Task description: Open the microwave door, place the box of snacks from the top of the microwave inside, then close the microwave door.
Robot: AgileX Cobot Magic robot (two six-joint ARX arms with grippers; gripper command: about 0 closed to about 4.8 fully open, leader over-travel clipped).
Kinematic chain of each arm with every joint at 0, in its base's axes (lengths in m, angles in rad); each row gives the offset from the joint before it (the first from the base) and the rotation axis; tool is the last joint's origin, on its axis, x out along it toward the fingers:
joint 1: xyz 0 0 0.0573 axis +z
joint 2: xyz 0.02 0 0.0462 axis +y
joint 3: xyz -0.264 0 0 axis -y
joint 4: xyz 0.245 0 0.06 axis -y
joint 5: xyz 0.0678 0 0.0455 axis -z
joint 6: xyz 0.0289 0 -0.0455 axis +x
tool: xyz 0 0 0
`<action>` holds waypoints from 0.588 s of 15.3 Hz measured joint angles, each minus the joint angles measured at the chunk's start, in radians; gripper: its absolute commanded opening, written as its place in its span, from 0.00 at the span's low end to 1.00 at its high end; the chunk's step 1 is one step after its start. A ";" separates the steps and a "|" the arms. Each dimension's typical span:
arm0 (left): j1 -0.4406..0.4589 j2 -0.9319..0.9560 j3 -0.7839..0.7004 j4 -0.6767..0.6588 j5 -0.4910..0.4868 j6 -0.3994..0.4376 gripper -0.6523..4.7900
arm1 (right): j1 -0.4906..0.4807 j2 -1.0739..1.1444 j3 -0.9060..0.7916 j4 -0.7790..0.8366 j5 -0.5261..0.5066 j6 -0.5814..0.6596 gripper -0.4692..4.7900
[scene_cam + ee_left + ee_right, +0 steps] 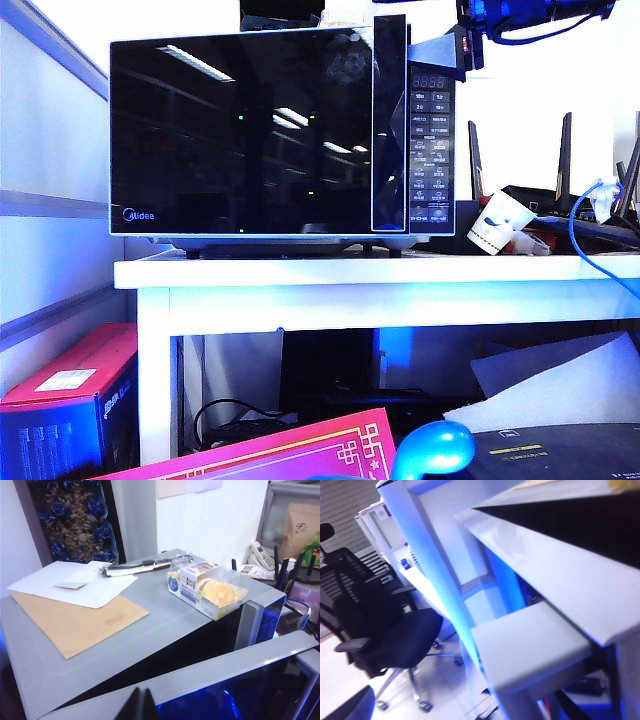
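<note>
The black microwave [430, 150] stands on a white table [350, 272]. Its glossy microwave door [240, 130] hangs ajar: in the left wrist view a dark wedge-shaped gap separates the door's silver top edge [225, 665] from the grey oven top [150, 630]. The box of snacks [207, 585], semi-clear with yellow inside, lies on that top near the right side. My left gripper [142, 705] hovers over the door's top edge, fingertips together and empty. My right gripper [465, 45] hangs by the oven's upper right corner. Its fingers show wide apart in its wrist view, and nothing appears held.
A brown envelope [75, 620] and white papers [75, 582] lie on the oven top. A phone [262, 555], router antennas [565, 150] and a white cup [500, 225] crowd the table's right. A red box [70, 385] sits below. An office chair [380, 630] stands nearby.
</note>
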 measured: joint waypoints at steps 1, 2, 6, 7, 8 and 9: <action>0.000 0.000 0.000 0.002 0.000 0.000 0.11 | 0.001 -0.004 0.002 -0.021 -0.018 0.000 1.00; 0.000 0.000 0.000 0.008 0.000 0.000 0.11 | 0.000 -0.004 0.004 -0.038 -0.036 0.000 1.00; 0.000 0.003 0.000 0.023 0.000 0.000 0.11 | 0.001 -0.004 0.004 -0.114 -0.102 0.000 1.00; 0.000 0.008 0.000 0.027 0.002 0.000 0.11 | 0.001 -0.004 0.004 -0.142 -0.118 0.000 1.00; 0.000 0.015 0.000 0.030 0.003 0.000 0.11 | 0.001 -0.004 0.003 -0.158 -0.135 0.000 1.00; -0.001 0.025 0.000 0.030 0.002 0.000 0.11 | 0.001 -0.004 0.003 -0.170 -0.154 0.000 1.00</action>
